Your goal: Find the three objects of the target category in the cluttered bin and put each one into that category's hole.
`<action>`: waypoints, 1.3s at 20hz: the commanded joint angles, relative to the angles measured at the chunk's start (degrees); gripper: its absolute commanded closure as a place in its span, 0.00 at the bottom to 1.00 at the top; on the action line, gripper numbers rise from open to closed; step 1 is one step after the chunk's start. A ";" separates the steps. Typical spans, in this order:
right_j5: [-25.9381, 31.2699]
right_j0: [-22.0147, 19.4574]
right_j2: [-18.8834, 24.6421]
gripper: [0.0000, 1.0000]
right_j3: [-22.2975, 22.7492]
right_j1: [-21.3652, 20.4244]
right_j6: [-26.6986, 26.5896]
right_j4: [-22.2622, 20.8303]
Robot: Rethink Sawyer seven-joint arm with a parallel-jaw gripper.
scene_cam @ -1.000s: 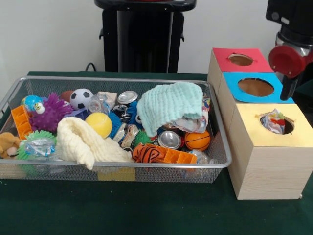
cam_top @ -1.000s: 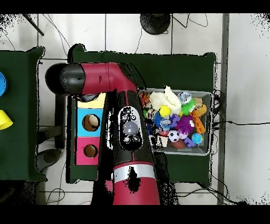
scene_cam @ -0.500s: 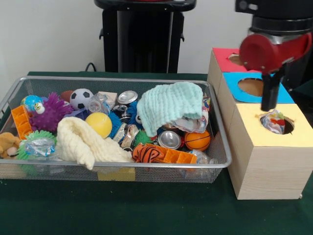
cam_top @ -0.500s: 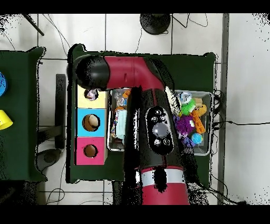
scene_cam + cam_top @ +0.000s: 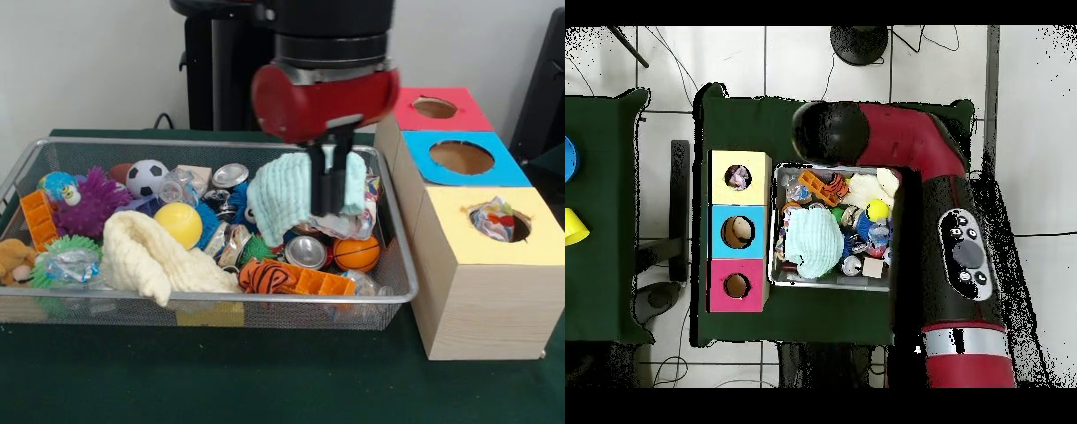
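1. Over the wire basket [image 5: 26, 168], the pincer [image 5: 327, 181] is now seen, having been swung across from the yellow box [image 5: 477, 265] at 3 o'clock within the last second.
2. Its fingers appear pressed together and empty.
3. A crumpled wrapper [image 5: 494, 219] is lodged in the yellow hole; another search is judged begun.
4. Soft knitted cloths, dented metal cans [image 5: 305, 252] and smooth balls are heaped below.

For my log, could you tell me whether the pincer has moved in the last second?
Yes. In the front view the pincer has swung leftward from beside the yellow box to over the wire bin.
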 commanded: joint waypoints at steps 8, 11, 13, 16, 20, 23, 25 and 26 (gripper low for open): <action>2.52 -8.11 10.38 1.00 18.07 -5.62 -16.98 -6.96; 3.09 -8.62 11.60 1.00 20.44 -6.04 -15.89 -7.82; 2.24 -8.73 12.58 1.00 21.00 -5.54 -15.03 -8.77; 0.57 -8.82 13.34 1.00 22.28 -5.09 -12.22 -9.67; -0.66 -9.11 14.31 1.00 24.03 -4.36 -10.23 -10.58; -2.76 -8.59 14.11 1.00 24.63 -3.33 -7.07 -11.71; -3.63 -8.11 13.60 1.00 25.38 -3.64 -4.85 -12.48; -3.82 -7.63 12.99 1.00 25.68 -3.89 -3.57 -13.03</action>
